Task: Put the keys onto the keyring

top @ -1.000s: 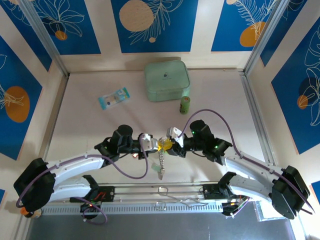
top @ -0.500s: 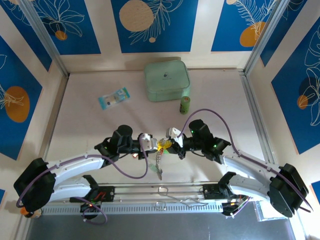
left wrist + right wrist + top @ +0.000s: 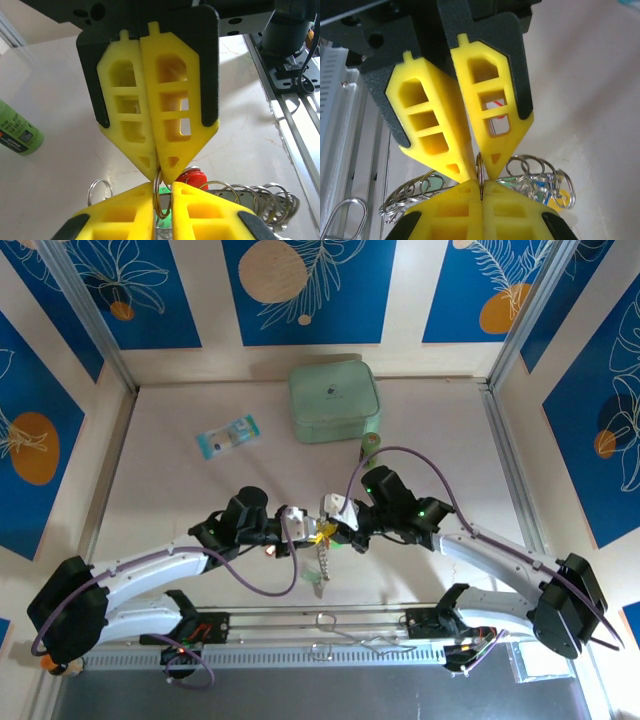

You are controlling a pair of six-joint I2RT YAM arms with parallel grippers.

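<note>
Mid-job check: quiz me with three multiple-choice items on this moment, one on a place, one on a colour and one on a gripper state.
1. Where does the mint-green square case lie?
A. at the far side of the table
B. between the arm bases
C. under the left arm

2. What colour is the round plastic key head low in the left wrist view?
A. white
B. red
C. purple

3. How do the left gripper and right gripper stand?
A. both open
B. only the right open
C. the right shut on one thin silvery ring, the left slightly open around it

Key: 1 A, the top view shows it near the back wall; 2 B, the head is plainly red; 3 C, both wrist views show the ring pinched by the right gripper alone.
</note>
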